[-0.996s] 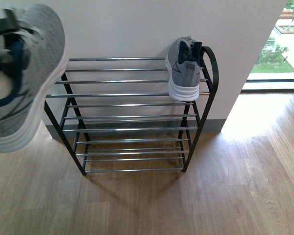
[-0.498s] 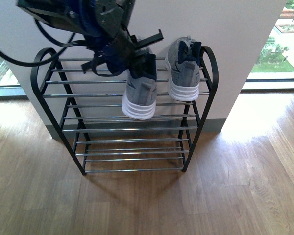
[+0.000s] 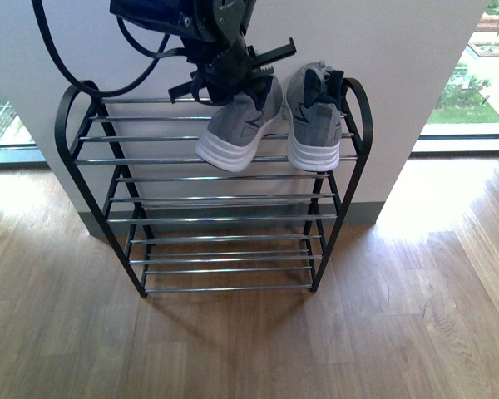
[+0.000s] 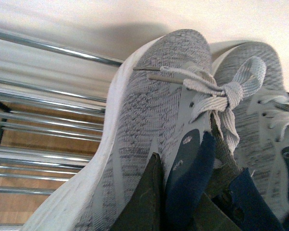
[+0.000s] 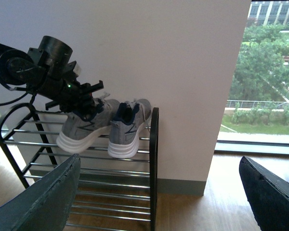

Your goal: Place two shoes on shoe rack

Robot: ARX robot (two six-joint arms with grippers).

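The second sneaker (image 3: pixel 237 133) lay aslant on the rack's (image 3: pixel 150 160) top tier, its toe close to the placed sneaker (image 3: pixel 314 125) at the rack's right end and its heel swung out toward the rack's middle. The left pincer (image 3: pixel 237 79) was opening at its navy collar. Whether the sole bore fully on the rods could not be told. To finish well, the heel likely wanted turning parallel with its mate and the sole settling flat across several rods before the shoe was left there, because the thin, smooth chrome rods leave gaps that a tilted shoe could slip through. The grey knit upper looked soft and yielding, and the thick white sole looked ribbed and firm. The flat woven laces (image 4: pixel 216 91) hung loosely knotted. The rack's black arched side frames were rigid metal. The right pincer (image 5: pixel 159 173) stood well off the rack, spread wide and empty.
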